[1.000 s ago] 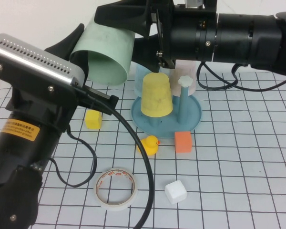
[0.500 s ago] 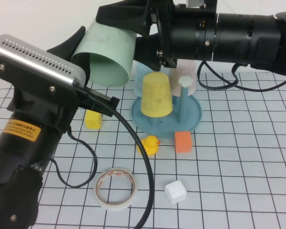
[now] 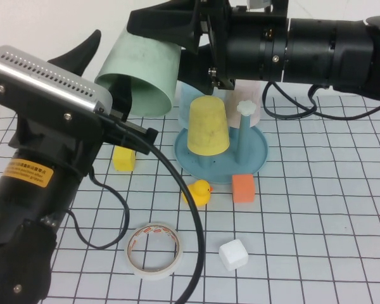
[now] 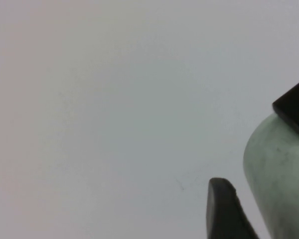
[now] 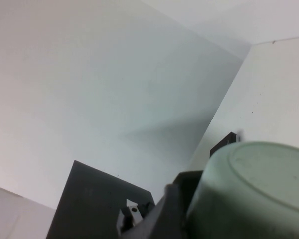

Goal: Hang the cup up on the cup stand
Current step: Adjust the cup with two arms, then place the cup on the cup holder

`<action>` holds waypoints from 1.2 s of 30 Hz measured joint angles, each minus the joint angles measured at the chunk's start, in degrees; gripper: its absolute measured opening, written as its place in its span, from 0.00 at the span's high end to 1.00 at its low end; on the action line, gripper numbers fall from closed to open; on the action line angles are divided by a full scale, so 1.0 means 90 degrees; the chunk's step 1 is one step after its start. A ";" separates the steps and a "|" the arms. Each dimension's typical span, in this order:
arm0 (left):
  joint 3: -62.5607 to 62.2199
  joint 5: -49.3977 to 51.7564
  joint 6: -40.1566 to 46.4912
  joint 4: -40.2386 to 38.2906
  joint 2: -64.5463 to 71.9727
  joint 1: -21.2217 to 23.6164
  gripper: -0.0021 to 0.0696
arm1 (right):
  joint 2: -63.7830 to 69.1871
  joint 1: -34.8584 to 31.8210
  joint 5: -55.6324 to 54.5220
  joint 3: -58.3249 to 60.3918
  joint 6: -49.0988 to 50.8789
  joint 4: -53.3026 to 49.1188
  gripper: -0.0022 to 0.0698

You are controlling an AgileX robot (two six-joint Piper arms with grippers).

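The pale green cup [image 3: 145, 69] hangs in the air on its side above the table's back left, mouth toward my left arm. My right gripper [image 3: 161, 47] is open around its closed end, one finger above and one below; its fingers [image 5: 162, 219] flank the cup [image 5: 259, 189] in the right wrist view. My left gripper [image 3: 107, 66] is at the cup's mouth and open; its finger [image 4: 224, 209] stands apart from the cup's wall [image 4: 281, 184]. The teal cup stand [image 3: 256, 155] sits behind the table's middle, with a yellow cup [image 3: 208, 126] upside down on it and a white-knobbed peg [image 3: 245, 107] free.
A yellow block [image 3: 123, 158] lies left of the stand; a rubber duck [image 3: 199, 191] and an orange block [image 3: 243, 188] lie in front of it. A tape roll [image 3: 154, 249] and a white cube [image 3: 233, 254] lie nearer. A pale cup [image 3: 261, 104] stands behind the stand.
My left gripper's outer finger has swung away from the cup's wall, opening the jaws. The cup has stayed in place in the right gripper.
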 joint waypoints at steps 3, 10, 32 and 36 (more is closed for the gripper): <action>0.0000 0.0031 0.0000 -0.0154 0.0000 0.0000 0.56 | 0.0000 0.0000 0.0000 0.0000 -0.0209 0.0000 0.14; 0.0000 0.0827 -0.0040 -0.0571 -0.0275 0.0000 0.56 | 0.0000 -0.0015 -0.0342 0.0000 -0.0392 0.0000 0.14; 0.0000 0.4847 -0.0092 -0.0731 -0.1673 0.0000 0.81 | 0.0000 -0.1509 0.0703 0.0000 -0.0990 -0.0003 0.14; 0.0028 0.5829 -0.0092 -0.0731 -0.2320 0.0000 0.94 | 0.0000 -0.2053 0.1818 0.0000 -0.1013 -0.0051 0.14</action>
